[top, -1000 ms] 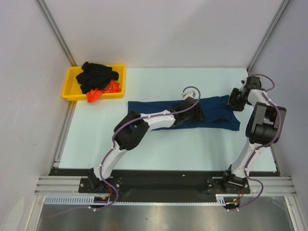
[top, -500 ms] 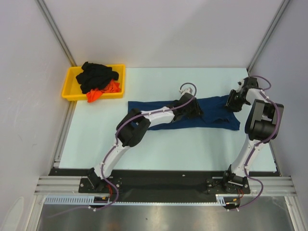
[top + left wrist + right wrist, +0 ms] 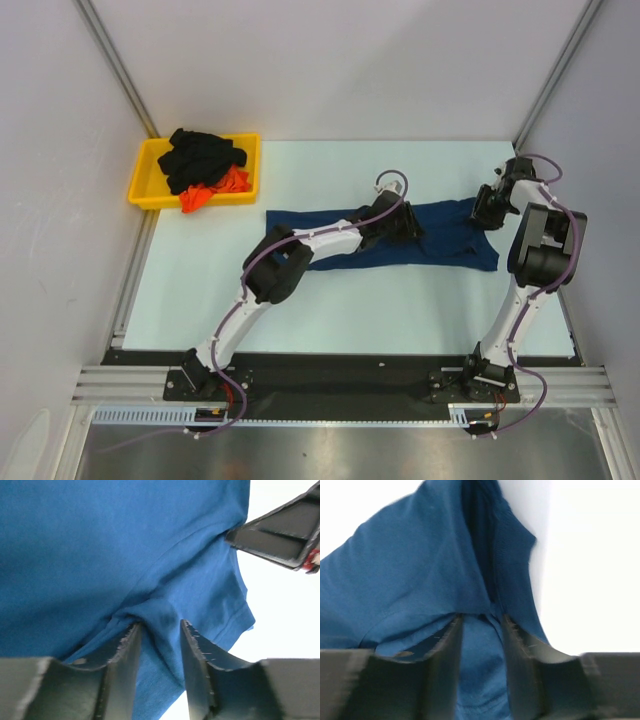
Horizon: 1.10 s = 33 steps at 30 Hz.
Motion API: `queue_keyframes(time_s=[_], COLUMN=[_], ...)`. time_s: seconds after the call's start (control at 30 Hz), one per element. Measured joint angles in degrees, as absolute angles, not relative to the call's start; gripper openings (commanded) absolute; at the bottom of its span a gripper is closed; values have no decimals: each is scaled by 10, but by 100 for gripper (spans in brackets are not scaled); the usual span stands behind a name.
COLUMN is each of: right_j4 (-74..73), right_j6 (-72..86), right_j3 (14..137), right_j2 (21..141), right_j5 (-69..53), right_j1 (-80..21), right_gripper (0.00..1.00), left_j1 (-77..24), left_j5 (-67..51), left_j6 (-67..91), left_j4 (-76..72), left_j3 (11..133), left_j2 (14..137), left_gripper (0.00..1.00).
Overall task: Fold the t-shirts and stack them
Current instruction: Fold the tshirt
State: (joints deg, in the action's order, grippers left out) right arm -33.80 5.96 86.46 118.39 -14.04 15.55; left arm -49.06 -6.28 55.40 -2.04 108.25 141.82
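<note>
yellow tray [image 3: 145, 188] holding black t-shirt [image 3: 200, 155] and orange-red t-shirt [image 3: 232, 182]: up-left of navy t-shirt [image 3: 330, 222], apart from it | navy t-shirt: spread lengthwise on desk [image 3: 330, 300] | left gripper [image 3: 159, 627]: at its middle, fingers partly open, not gripping the fold | right gripper [image 3: 480, 621]: at its right end, partly open, not yet gripping its cloth

- The near half of the counter [image 3: 350, 300] lies bare between the two arm bases.
- A bare strip also runs behind the navy t-shirt [image 3: 455, 245] to the far wall.
- The left arm [image 3: 300, 250] slants over the shirt's middle, barring that path.
- The yellow tray [image 3: 141, 178], heaped with black and orange-red t-shirts [image 3: 200, 160], fills the far left corner.
- The right end effector [image 3: 487, 212] crowds the right wall.
</note>
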Motion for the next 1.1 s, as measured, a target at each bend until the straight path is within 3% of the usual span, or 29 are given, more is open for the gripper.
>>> queue_keyframes(time_s=[0.27,0.43,0.57,0.6,0.8,0.93,1.1], right_j4=[-379,-386,-373,-368,-310,-281,-267], right_j6=[123,155,184,192,249,255,254], right_j3=[858,829,785,770,657,623,616], right_j2=[1125,1053,1019,1014,1010,1031,1046], right_j5=[-93,-80,-119,-132,-231,-252,-253], right_j1=[156,154,150,150,171,195,196], right_gripper=[59,60,44,29,0,0,14], left_j1=[-489,-488,-483,-480,-409,-328,-244], left_j5=[-78,-91,-104,-109,-164,-178,-183], left_j6=[530,492,449,443,374,332,287], left_j4=[-20,23,73,81,119,148,208], left_j3=[968,953,952,948,854,749,640], left_j2=[1336,1294,1255,1243,1098,984,892], left_gripper=[64,62,57,56,53,56,63])
